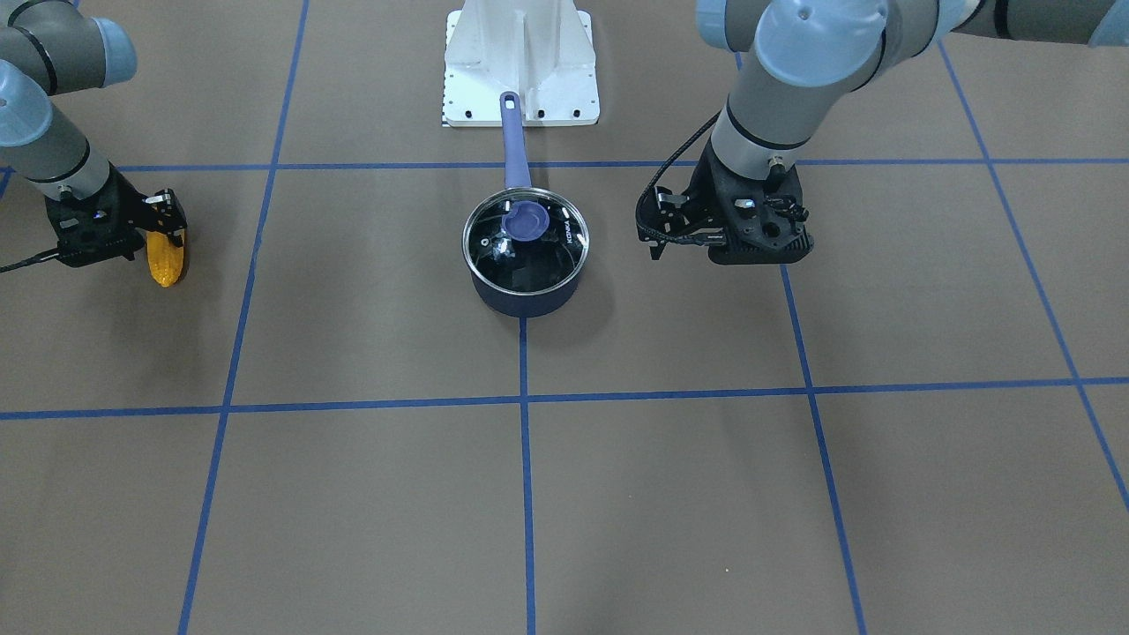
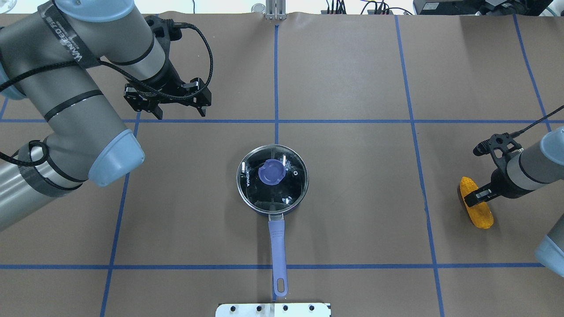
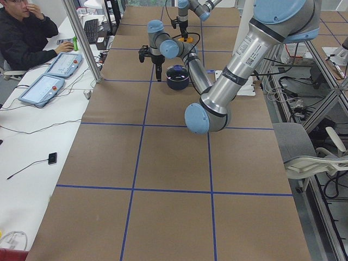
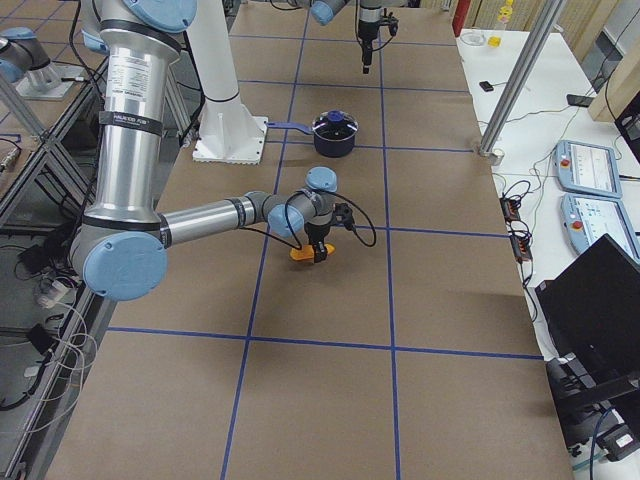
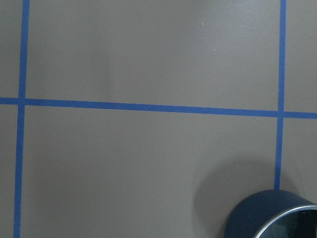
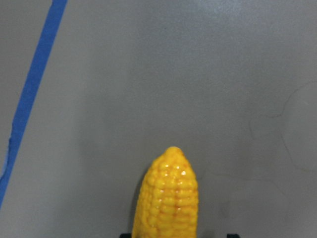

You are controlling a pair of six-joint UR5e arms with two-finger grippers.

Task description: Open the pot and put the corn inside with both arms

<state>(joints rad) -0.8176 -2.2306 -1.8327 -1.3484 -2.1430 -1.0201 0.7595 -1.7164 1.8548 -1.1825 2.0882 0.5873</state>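
The left tool (image 2: 179,114) hangs spread wide and empty, at 10 o'clock from the pot (image 2: 277,246) and well apart from it. The right tool (image 2: 476,196) straddles the corn (image 2: 481,215), which lies on the surface (image 2: 352,207) at 3 o'clock from the pot. I cannot tell whether it pinches. Count: 1 pot, 1 lid (image 2: 255,189) on it, 1 corn, 2 tools.

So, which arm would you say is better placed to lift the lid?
The left: the left pincer hangs empty near the pot, lid on, while the right pincer sits over the corn.
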